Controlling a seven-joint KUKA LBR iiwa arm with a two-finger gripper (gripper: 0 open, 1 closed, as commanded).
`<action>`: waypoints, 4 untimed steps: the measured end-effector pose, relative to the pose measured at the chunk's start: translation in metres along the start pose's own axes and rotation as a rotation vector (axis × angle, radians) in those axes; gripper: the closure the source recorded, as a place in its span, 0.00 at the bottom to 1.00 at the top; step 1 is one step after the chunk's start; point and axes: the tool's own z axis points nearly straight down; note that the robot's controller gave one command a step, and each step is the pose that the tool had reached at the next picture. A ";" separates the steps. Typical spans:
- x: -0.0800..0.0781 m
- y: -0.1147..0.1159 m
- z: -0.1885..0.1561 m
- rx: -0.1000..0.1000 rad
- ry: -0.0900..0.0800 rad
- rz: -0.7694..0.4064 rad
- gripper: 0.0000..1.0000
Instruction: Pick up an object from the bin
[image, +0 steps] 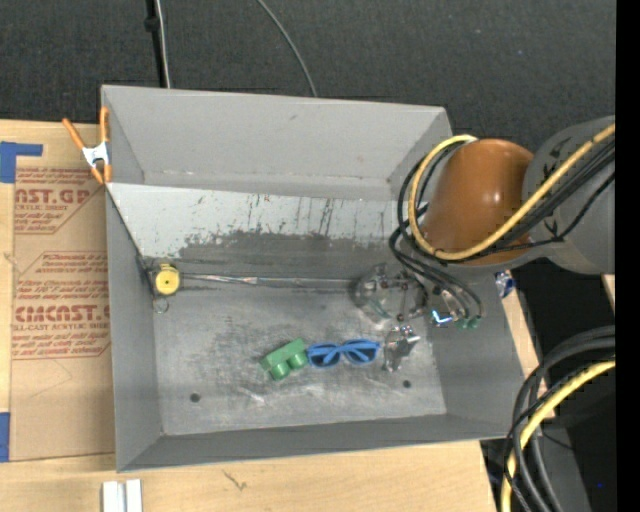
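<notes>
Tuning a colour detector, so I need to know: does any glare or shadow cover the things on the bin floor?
Camera view: no strong shadow or glare covers the green plastic block, blue plastic toy glasses or small yellow round piece; the back wall of the grey metal bin is brightest; a pale sheen sits on the arm's orange cover.

Grey bin (250, 300) floor: green block (285, 359), blue toy glasses (343, 353), yellow disc (166, 281) far left.
</notes>
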 end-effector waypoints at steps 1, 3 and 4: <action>-0.033 -0.016 0.082 0.001 -0.001 -0.023 0.00; 0.018 0.009 0.079 0.005 -0.010 -0.123 1.00; 0.021 0.015 -0.016 0.002 0.001 -0.379 1.00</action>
